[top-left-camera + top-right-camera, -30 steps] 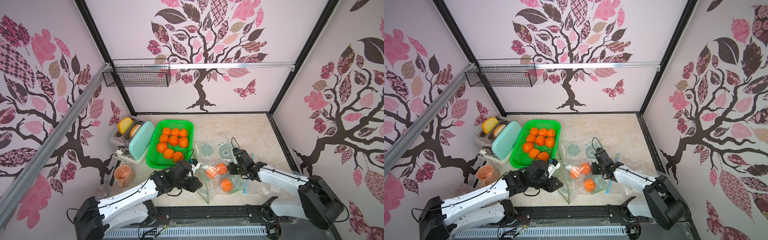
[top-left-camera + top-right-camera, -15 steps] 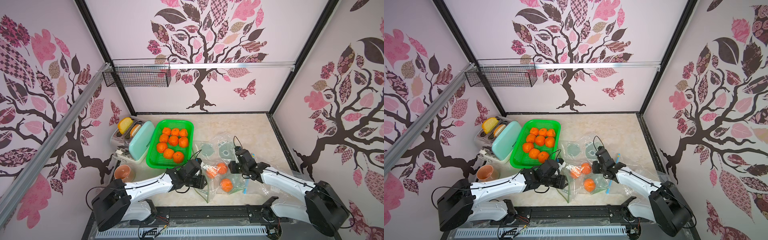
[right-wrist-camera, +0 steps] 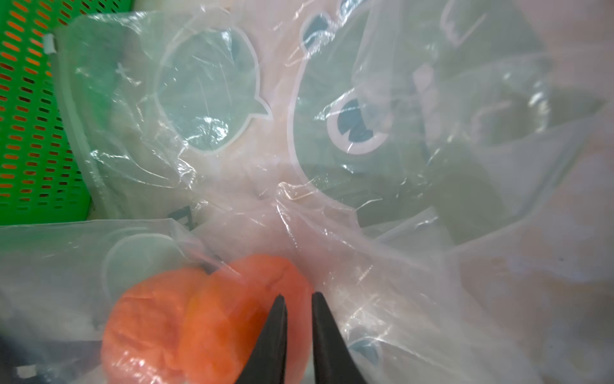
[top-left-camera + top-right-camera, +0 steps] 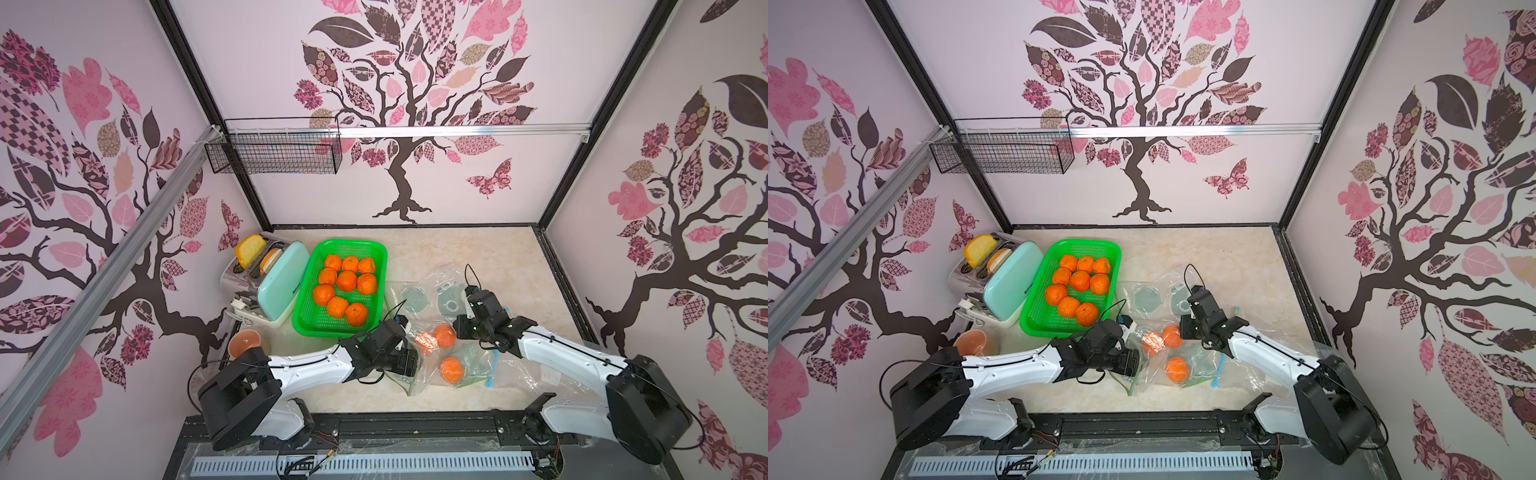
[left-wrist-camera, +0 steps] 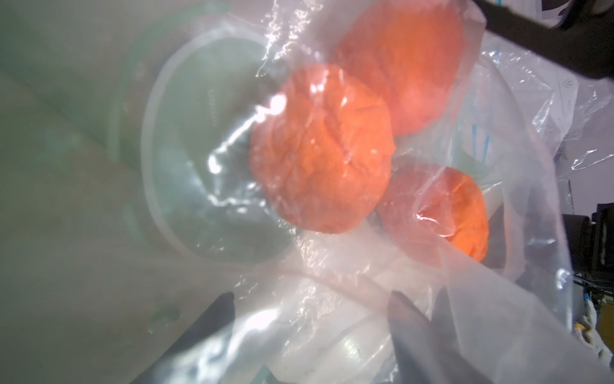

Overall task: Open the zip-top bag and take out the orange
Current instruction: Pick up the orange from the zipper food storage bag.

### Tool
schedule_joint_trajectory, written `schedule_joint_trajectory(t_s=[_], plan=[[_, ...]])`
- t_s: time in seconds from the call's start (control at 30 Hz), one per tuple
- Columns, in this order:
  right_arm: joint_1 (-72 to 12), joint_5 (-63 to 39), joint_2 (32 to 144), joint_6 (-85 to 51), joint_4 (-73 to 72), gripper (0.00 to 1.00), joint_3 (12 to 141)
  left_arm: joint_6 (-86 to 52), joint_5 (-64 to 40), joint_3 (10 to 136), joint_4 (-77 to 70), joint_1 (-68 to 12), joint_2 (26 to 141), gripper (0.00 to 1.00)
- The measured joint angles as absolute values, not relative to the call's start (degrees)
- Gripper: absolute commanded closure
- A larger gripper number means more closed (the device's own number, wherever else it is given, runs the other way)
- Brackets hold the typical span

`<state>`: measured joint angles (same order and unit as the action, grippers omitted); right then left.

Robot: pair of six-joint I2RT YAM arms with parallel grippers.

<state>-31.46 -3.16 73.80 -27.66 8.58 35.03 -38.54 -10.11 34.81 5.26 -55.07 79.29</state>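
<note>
At 6 o'clock on the tabletop (image 4: 457,249), near the front edge, lies the zip-top bag (image 4: 471,365) with three oranges (image 4: 451,369) inside. At the bag's 9 o'clock, the left gripper (image 5: 309,309) has its fingers wide apart, seen through film, short of the fruit. At 1 o'clock, the right gripper (image 3: 299,316) has its fingers nearly together, with a film fold running into the gap. Close at 10 o'clock stands the green basket (image 4: 376,249). Two flat printed bags (image 4: 415,297) lie just beside at 12. Open surface extends from 12 to 1 o'clock.

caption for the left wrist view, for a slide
Open left gripper faces three oranges inside the clear zip-top bag
</note>
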Motion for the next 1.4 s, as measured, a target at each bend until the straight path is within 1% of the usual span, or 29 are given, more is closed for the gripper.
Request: schedule_joint_trajectory(t_s=[0.07,0.23,0.4,0.7,0.77,0.83,0.93,1.07,1.17,1.23,1.4], plan=[[-31.5,-5.0,75.5,-28.1,7.1,0.85,34.5,-38.0,-9.5,34.8,4.6,-55.1,79.2,0.18],[-32.0,-8.5,79.9,-27.4,4.5,0.86,34.3,-35.9,-8.1,35.9,4.1,-55.1,79.7,0.16],[-32.3,-9.9,82.6,-26.0,4.0,0.86,34.3,-33.8,-5.0,39.6,5.3,-55.0,82.8,0.15],[-33.0,-10.6,82.7,-25.1,3.4,0.86,34.1,-31.8,0.8,43.9,7.6,-54.9,90.4,0.15],[-33.0,-10.2,82.8,-25.1,3.2,0.86,34.0,-31.7,2.2,44.5,8.0,-55.0,90.8,0.18],[-33.0,-10.2,83.0,-25.0,3.2,0.86,34.0,-31.7,3.3,44.6,7.8,-55.0,90.8,0.23],[-33.1,-10.2,83.0,-25.0,3.0,0.86,33.6,-31.8,4.1,44.8,7.6,-55.0,91.1,0.36],[-33.3,-9.8,83.0,-25.1,2.9,0.85,33.3,-31.8,4.3,45.6,7.5,-55.0,91.9,0.47],[-33.3,-9.3,82.9,-25.1,2.9,0.84,33.3,-31.8,4.2,45.0,7.8,-55.0,91.0,0.58],[-33.3,-8.7,82.5,-25.4,2.6,0.84,32.8,-31.9,3.8,44.3,8.9,-55.1,89.2,0.6],[-33.3,-6.6,79.1,-26.3,1.5,0.83,30.1,-32.1,1.8,43.0,14.0,-55.1,81.6,0.6]])
